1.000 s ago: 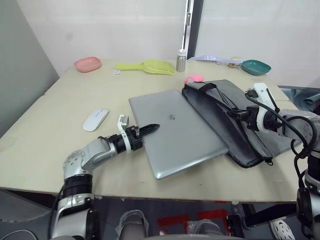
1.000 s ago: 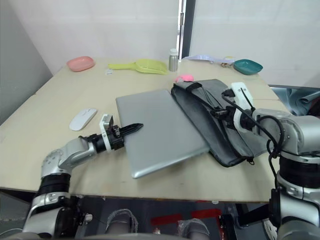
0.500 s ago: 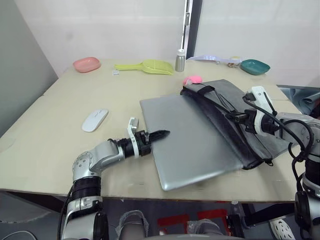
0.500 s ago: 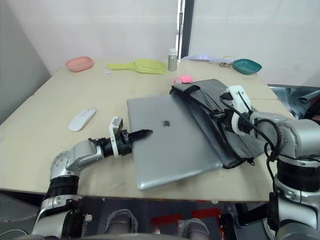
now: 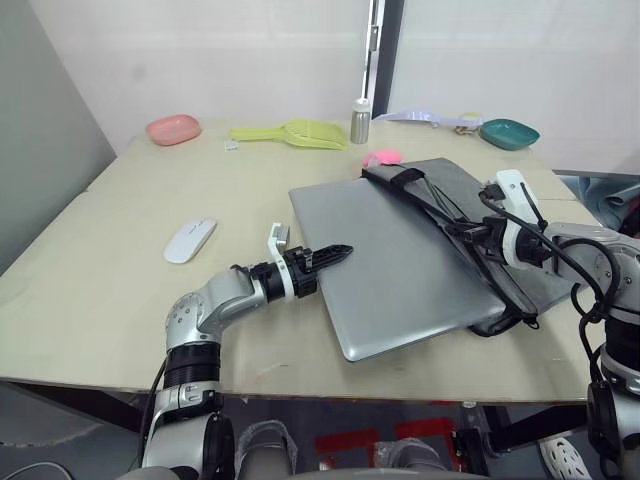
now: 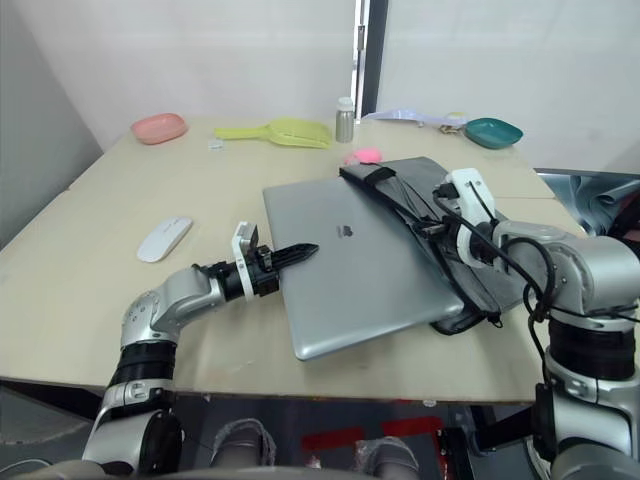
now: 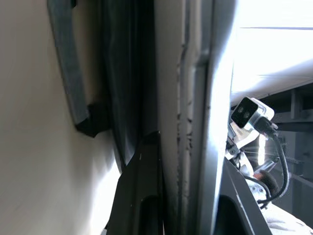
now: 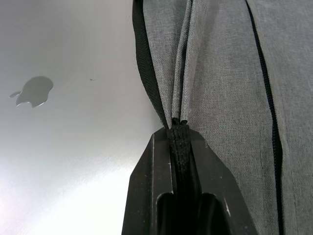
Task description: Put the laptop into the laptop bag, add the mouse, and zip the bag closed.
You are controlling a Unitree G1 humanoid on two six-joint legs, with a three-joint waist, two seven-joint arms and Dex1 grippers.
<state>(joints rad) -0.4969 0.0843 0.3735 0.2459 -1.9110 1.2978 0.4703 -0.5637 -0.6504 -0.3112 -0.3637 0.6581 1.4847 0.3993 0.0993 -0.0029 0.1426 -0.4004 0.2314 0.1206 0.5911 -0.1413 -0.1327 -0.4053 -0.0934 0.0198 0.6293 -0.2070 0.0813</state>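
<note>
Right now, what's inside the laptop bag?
The laptop is part way inside the laptop bag: its far edge sits under the flap that the right gripper pinches up. Anything deeper is covered by fabric. The mouse lies outside.

a light wooden table point(image 5: 120, 300) carries the laptop point(image 5: 400, 265) at centre, laptop bag point(image 5: 520, 290) at 3 o'clock, mouse point(image 5: 190, 240) at 9 o'clock.

Silver-grey laptop point(image 5: 400, 265), plain lid with a darker logo; dark grey laptop bag point(image 5: 480, 215) with black straps; glossy white mouse point(image 5: 191, 240); pale beige table point(image 5: 120, 290); black-fingered grippers: left point(image 5: 338, 253), right point(image 5: 470, 233).
</note>
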